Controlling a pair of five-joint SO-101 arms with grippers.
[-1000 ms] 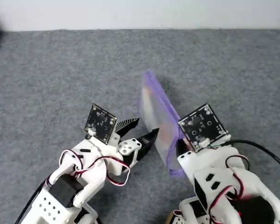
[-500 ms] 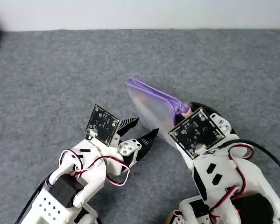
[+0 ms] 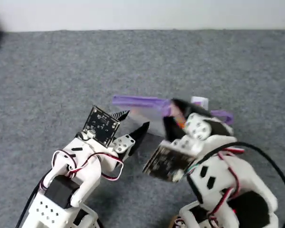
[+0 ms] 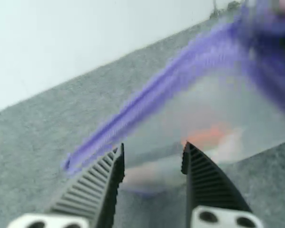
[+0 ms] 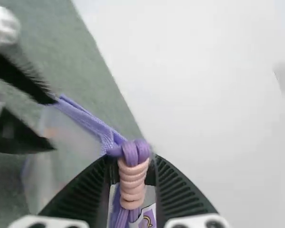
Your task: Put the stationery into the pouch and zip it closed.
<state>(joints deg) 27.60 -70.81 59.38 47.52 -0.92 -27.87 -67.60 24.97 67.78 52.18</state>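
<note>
Pouch [image 3: 140, 101] zip end pinched by right fingers [image 5: 178, 190], left fingers [image 4: 97, 190] spread at its other end

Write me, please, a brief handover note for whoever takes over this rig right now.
Left gripper: open, at one end of the pouch, not clamped on it.
Right gripper: shut on the zipper pull cord at the pouch's other end.
Things: an orange item and paler shapes show through the clear wall.
Done: stationery appears to be inside.
Left: probably pinch the pouch with the left gripper and draw the zip along; how far it is closed is too blurred to tell.
</note>
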